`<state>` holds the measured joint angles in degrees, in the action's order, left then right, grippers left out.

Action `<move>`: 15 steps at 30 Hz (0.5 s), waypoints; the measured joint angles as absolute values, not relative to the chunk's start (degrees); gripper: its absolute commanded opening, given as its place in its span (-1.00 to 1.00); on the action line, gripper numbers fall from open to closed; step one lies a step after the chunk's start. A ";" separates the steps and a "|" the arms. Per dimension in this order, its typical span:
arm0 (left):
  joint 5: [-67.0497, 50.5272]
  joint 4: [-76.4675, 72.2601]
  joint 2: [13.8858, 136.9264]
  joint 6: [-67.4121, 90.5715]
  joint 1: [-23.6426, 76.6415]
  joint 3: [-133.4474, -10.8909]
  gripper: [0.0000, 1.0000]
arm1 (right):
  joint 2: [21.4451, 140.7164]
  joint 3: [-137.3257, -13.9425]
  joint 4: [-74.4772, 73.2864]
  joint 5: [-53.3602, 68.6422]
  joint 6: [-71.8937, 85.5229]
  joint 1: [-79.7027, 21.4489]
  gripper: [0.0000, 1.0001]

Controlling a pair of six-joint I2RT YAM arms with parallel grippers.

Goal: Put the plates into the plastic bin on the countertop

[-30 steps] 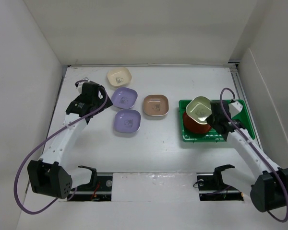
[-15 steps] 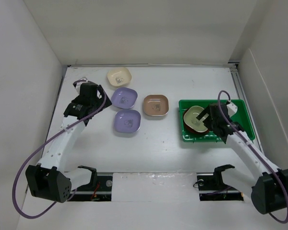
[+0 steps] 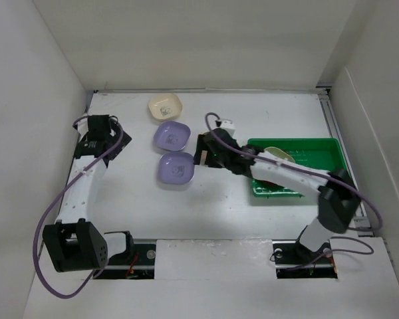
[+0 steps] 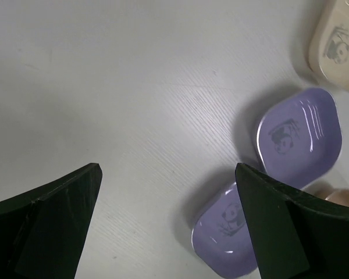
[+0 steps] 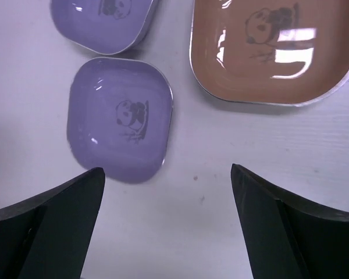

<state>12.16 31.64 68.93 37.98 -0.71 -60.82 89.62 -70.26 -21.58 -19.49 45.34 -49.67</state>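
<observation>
The left tool (image 4: 168, 200) is held wide open and empty at 9 o'clock. Four plates are left on the desk (image 3: 219, 212): a cream plate (image 3: 165, 105) at 11 o'clock, two lavender plates (image 3: 171, 135) below it, and a tan plate (image 5: 273, 52), beside which the right tool (image 5: 167, 186) is spread open, empty. At 3 o'clock, a stack topped by an olive plate (image 3: 280, 154) is already housed in the green bin (image 3: 319, 147). The white desk is enclosed by plain white walls (image 3: 206, 40).
</observation>
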 measured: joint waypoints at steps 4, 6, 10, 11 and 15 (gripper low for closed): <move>10.52 31.59 72.51 37.80 -4.58 -60.88 0.99 | 104.55 -80.93 -23.16 -19.20 43.64 -50.89 0.76; 9.63 31.66 73.82 37.54 -4.49 -60.86 0.99 | 109.97 -85.19 -23.59 -19.20 43.13 -50.94 0.70; 9.13 31.64 73.52 37.26 -4.21 -60.84 0.99 | 115.92 -88.60 -24.29 -18.94 42.39 -51.03 0.37; 9.19 31.64 73.28 37.21 -4.21 -60.84 0.99 | 116.68 -88.75 -24.53 -18.83 42.22 -51.05 0.30; 9.43 31.55 72.18 37.06 -4.21 -60.84 0.99 | 119.26 -89.21 -25.06 -17.89 42.26 -51.07 -0.17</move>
<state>9.43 31.55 72.18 37.06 -4.21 -60.84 119.26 -89.21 -25.06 -17.89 42.26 -51.07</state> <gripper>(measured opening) 0.993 0.509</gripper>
